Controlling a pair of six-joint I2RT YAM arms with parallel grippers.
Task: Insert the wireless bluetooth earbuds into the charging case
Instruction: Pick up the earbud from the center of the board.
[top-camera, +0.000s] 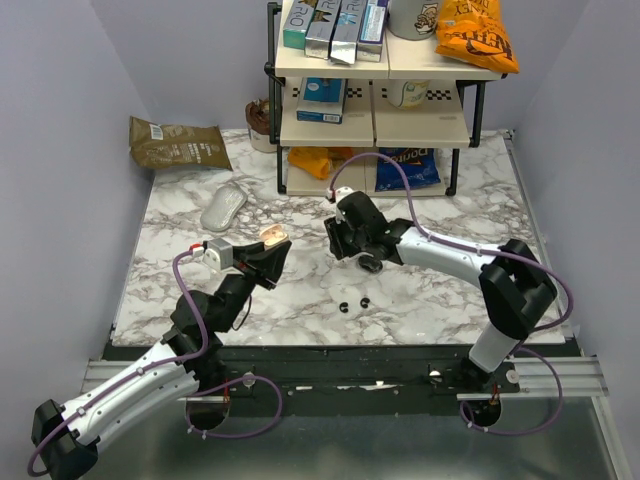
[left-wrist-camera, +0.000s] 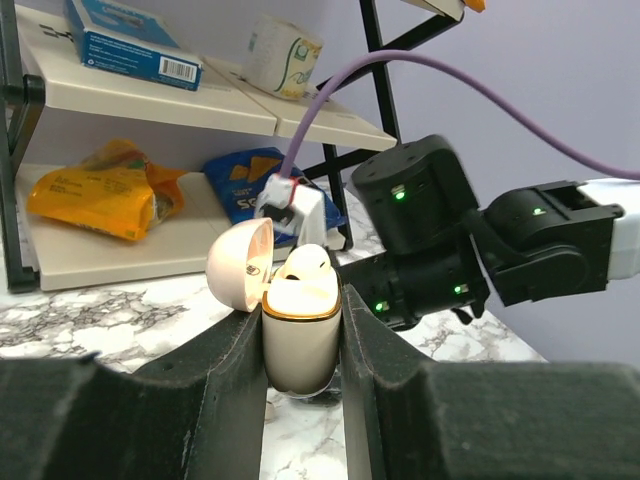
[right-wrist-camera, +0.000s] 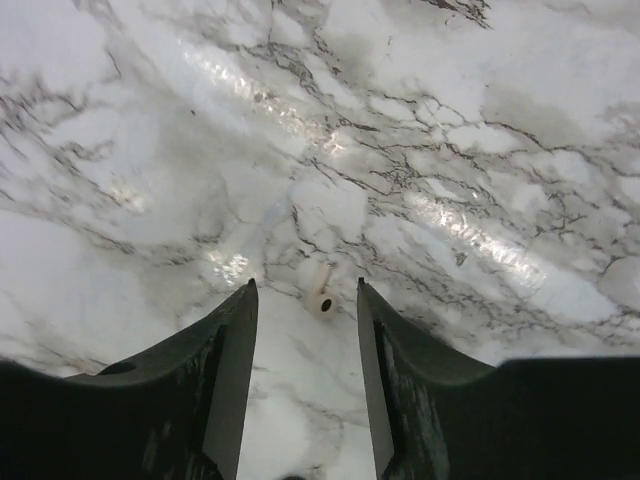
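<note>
Left gripper (left-wrist-camera: 300, 308) clamped on the open cream charging case (left-wrist-camera: 300, 352), held off the marble table (top-camera: 450, 300), white earbud (left-wrist-camera: 306, 262) seated inside. Right gripper (right-wrist-camera: 304, 290) spread, gripping nothing; second earbud (right-wrist-camera: 322, 293) lies on the table between its fingertips.

We are seeing a smooth, glossy cream plastic charging case (left-wrist-camera: 300, 350) sitting between the matt black fingers (left-wrist-camera: 225, 385) of the left gripper (left-wrist-camera: 300, 300). Between the jaws of the right gripper (right-wrist-camera: 305, 286), a polished marble-patterned tabletop (right-wrist-camera: 480, 150) is gleaming under a small smooth cream earbud (right-wrist-camera: 322, 298).
</note>
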